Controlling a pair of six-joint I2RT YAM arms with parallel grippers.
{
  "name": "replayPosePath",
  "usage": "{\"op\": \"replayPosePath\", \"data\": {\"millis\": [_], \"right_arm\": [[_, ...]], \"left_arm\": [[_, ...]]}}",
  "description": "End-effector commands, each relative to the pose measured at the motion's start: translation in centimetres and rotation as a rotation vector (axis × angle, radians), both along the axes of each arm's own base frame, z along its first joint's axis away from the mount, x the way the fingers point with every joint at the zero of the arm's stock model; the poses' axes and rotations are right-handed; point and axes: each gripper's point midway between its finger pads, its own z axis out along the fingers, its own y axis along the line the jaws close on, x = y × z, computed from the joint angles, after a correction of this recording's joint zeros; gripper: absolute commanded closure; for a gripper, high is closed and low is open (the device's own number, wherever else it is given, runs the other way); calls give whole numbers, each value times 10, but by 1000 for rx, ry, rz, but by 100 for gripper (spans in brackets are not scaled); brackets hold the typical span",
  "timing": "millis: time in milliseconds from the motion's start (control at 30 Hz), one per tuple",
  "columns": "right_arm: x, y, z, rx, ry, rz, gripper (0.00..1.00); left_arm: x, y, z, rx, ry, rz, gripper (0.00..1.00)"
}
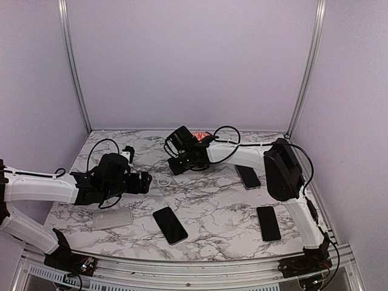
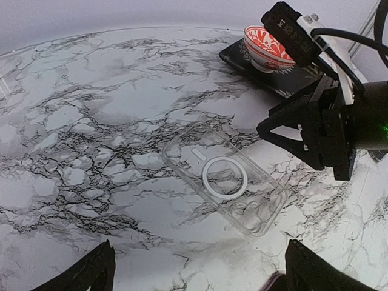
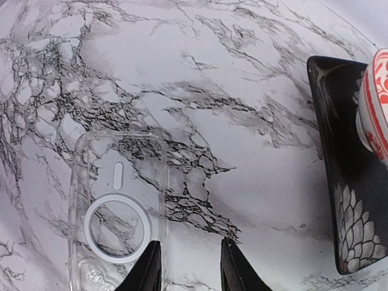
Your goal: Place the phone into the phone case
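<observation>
left gripper [image 2: 199,257] fingers spread wide near clear phone case [image 2: 221,182], right gripper [image 3: 187,264] fingers narrowly apart over its edge

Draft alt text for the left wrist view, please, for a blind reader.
A clear phone case with a white ring lies flat on the marble table, ahead of the open left claw. The right claw hovers just right of it; behind, a red-patterned bowl sits on a dark flat object.

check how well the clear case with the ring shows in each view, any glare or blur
top external: clear case almost melts into the marble table, and only its white ring reads; left wrist: case sharp, rim catching soft highlights; right wrist: case sharp, cut by the bottom edge, no harsh glare
</observation>
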Motion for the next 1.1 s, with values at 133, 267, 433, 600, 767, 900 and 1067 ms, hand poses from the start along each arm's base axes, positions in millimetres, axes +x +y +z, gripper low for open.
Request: {"op": "replayPosePath", "data": {"millis": [133,267,433,600,767,900,1067], "right_arm": [[-13,14,-15,37,62,41,59],[-20,20,-32,42,106,64,57],[-21,12,-47,0,118,43,77],[-23,7,-47,-17,123,30,94],[-19,-6,-23,-32,78,-14,100],[-24,-28,8,-37,31,-58,100],[-59,-86,13,-77,43,-136,100]], "left_arm": [[3,-1,-6,4,4,-1,1],[4,-2,-9,11,9,0,1],[3,-2,-13,14,19,-3,1],[4,-2,-11,15,15,-2,1],[4,-2,-10,16,12,0,1],[4,-1,-8,15,8,1,1],[4,1,-6,15,-5,3,1]]}}
